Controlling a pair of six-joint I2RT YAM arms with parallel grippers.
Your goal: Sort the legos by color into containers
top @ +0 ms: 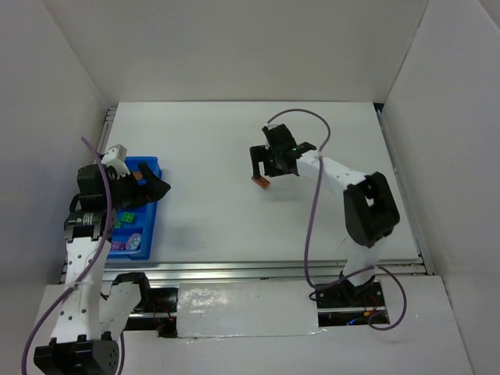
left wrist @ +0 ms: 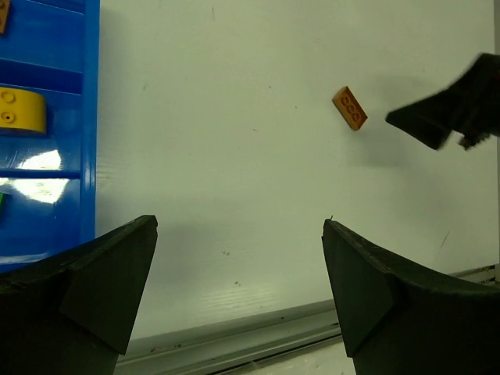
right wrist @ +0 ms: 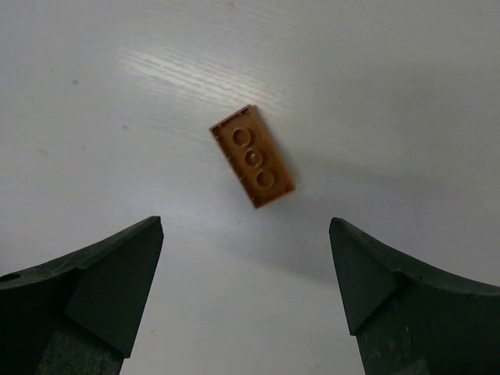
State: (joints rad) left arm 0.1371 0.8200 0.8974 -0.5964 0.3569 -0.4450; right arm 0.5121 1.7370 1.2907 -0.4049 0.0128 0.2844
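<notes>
Right wrist | brown-orange brick [right wrist: 252, 156] flat on table [right wrist: 406, 70], just ahead of your right gripper [right wrist: 246, 234] | jaws wide, empty | brick long axis diagonal to jaw line, you likely need wrist rotation | left gripper [left wrist: 240, 226] wide too, by blue tray [left wrist: 90, 117], farther off

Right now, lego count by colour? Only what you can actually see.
Brown-orange legos: 2, that one on the table, another in the blue tray
Yellow legos: 1
Green legos: at least 1, partly hidden
Purple legos: at least 1, blurred
Total: at least 5
</notes>
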